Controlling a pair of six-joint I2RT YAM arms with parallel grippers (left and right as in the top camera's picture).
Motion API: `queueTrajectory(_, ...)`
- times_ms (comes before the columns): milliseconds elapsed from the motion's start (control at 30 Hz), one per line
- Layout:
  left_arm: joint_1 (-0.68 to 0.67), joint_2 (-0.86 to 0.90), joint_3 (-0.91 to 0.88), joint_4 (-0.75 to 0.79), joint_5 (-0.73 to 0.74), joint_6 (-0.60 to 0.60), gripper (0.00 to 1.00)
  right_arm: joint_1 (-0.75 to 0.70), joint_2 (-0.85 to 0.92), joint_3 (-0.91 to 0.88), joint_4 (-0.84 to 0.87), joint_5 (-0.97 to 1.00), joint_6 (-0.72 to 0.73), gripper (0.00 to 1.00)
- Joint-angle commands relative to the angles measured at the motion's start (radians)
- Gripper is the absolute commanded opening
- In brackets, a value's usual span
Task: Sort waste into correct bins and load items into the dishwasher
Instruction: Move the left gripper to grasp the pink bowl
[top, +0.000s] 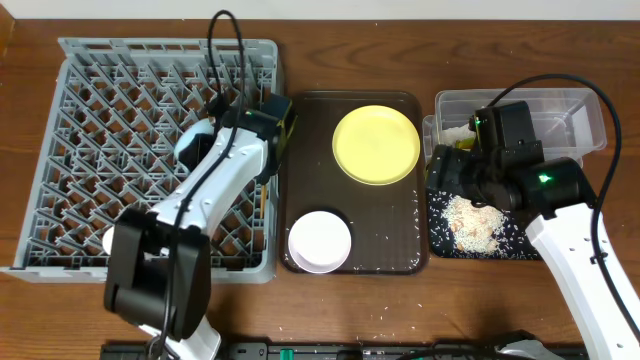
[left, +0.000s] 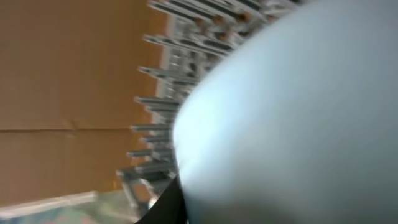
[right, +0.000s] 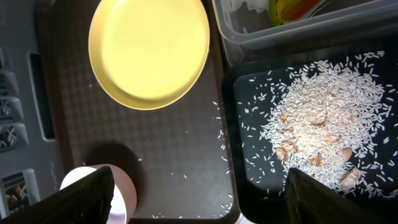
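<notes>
Light blue bowl (left: 292, 112): smooth and glossy, filling your left wrist view. It is being let go by the left tool (top: 272, 118), tipped on edge so it can slot between pegs.
Grey dish rack (left: 155, 102): hard plastic lattice right behind the bowl, on the left of the bench (top: 400, 40).
Right tool (right: 199, 193): spread wide with nothing in it, hanging over the black tray (right: 249, 124).
Rice (right: 323, 118): loose white grains, heaped in that tray.
Yellow plate (right: 149, 50): flat and round, waiting on the brown serving tray (right: 174, 149) with the pinkish-white bowl (top: 320, 240).
</notes>
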Motion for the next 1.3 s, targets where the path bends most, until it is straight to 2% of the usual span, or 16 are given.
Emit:
queueTrajectory(0, -0.007, -0.074, 0.018, 0.014, 0.315, -0.017, 0.35, -0.003, 0.001, 0.005, 0.002, 0.007, 0.01, 0.86)
queueTrajectory(100, -0.007, -0.166, 0.021, 0.028, 0.524, -0.017, 0.46, -0.003, 0.001, 0.005, 0.002, 0.007, 0.01, 0.87)
queueTrajectory(167, -0.007, -0.22, 0.021, 0.037, 0.624, -0.017, 0.5, -0.003, 0.001, 0.005, 0.002, 0.007, 0.01, 0.87)
queueTrajectory(333, -0.008, -0.306, 0.021, 0.045, 0.797, -0.017, 0.52, -0.003, 0.001, 0.005, 0.002, 0.007, 0.01, 0.87)
queueTrajectory(500, -0.056, -0.306, 0.02, 0.045, 0.975, -0.011, 0.52, -0.003, 0.001, 0.005, 0.002, 0.007, 0.011, 0.87)
queueTrajectory(600, -0.143, -0.292, 0.018, 0.049, 0.981, 0.02, 0.52, -0.003, 0.001, 0.005, 0.002, 0.006, 0.011, 0.87)
queueTrajectory(667, -0.238, -0.271, 0.012, 0.068, 0.978, 0.09, 0.52, -0.003, 0.001, 0.005, 0.002, 0.006, 0.011, 0.87)
queueTrajectory(767, -0.324, -0.226, 0.007, 0.07, 0.86, 0.116, 0.52, -0.003, 0.001, 0.005, -0.002, 0.006, 0.011, 0.87)
queueTrajectory(867, -0.355, -0.165, -0.006, 0.07, 0.73, 0.117, 0.52, -0.002, 0.001, 0.005, -0.003, 0.005, 0.01, 0.87)
queueTrajectory(1000, -0.34, -0.062, -0.022, 0.062, 0.658, 0.13, 0.52, -0.001, 0.001, 0.005, -0.006, -0.002, 0.01, 0.87)
queueTrajectory(1133, -0.319, 0.045, -0.041, 0.053, 0.712, 0.127, 0.52, -0.001, 0.001, 0.005, -0.006, -0.002, 0.01, 0.88)
queueTrajectory(1200, -0.319, 0.1, -0.055, 0.053, 0.849, 0.126, 0.51, -0.002, 0.001, 0.005, -0.005, -0.001, 0.01, 0.88)
queueTrajectory(1267, -0.322, 0.137, -0.056, 0.05, 0.939, 0.126, 0.46, -0.001, 0.001, 0.005, -0.001, -0.001, 0.011, 0.88)
